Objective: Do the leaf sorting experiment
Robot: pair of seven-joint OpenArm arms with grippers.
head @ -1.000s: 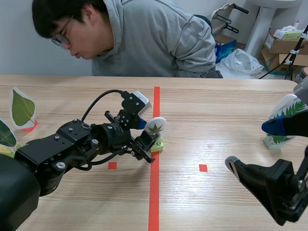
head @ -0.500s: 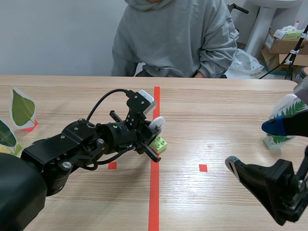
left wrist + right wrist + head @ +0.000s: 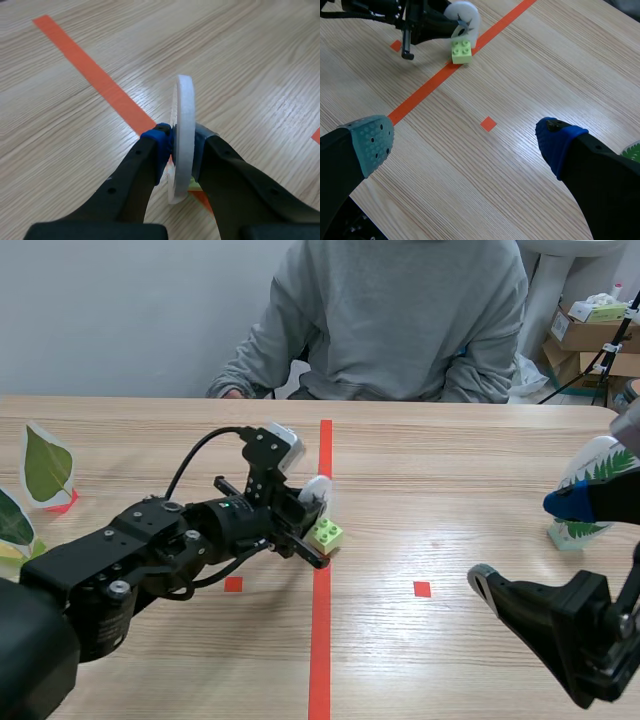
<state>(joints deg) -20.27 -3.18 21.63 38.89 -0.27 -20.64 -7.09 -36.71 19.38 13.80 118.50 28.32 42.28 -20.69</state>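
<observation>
Since the earlier frames the left arm's wrist has rolled, turning the leaf card (image 3: 318, 492) slightly, and the person (image 3: 400, 320) across the desk (image 3: 450, 470) has sat upright. The leaf card is white and fixed on a lime-green brick (image 3: 325, 534), which sits at the orange tape line (image 3: 320, 640) near the desk's middle. Contact between brick and desk cannot be confirmed. The left pincer (image 3: 183, 144) is clamped on the card, one pad on each face. The right pincer (image 3: 465, 137) is spread wide, holding nothing, well apart from the card. Other leaf cards stand at the desk's left (image 3: 46, 467) and right (image 3: 592, 472) sides.
</observation>
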